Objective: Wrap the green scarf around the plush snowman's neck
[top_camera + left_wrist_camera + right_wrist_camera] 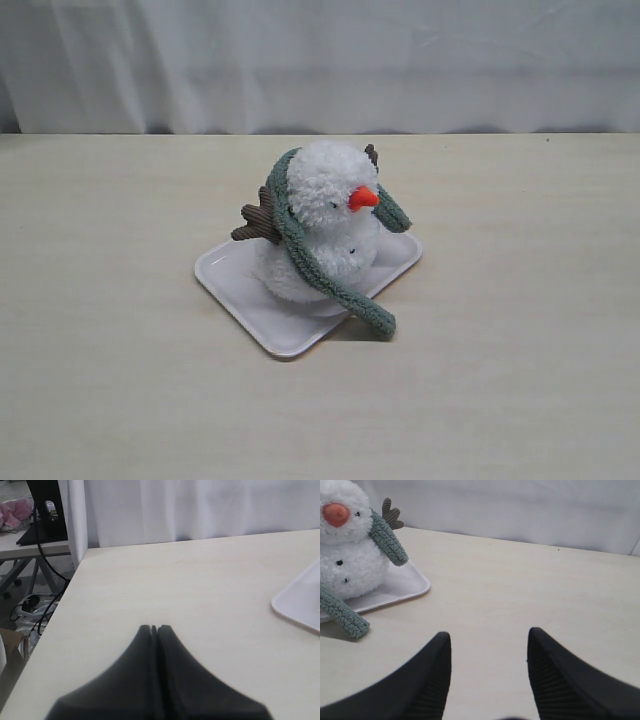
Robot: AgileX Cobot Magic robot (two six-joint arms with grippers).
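The plush snowman [325, 215] sits on a white tray [240, 290] mid-table, orange nose pointing right. The green scarf [300, 245] is draped behind its head; one end hangs over the tray's front edge [375, 318], the other sticks out to the right [395, 212]. The right wrist view shows the snowman [347, 555] and the scarf [387, 537] off to one side. My right gripper [489, 640] is open over bare table, apart from them. My left gripper [155, 629] is shut on nothing, with a tray corner [300, 602] at the view's edge. Neither gripper appears in the exterior view.
The pale wooden table [520, 350] runs wide around the tray, with a white curtain [320, 60] behind it. In the left wrist view, the table's edge [55, 615] drops to the floor with cables [30, 607] and a stand.
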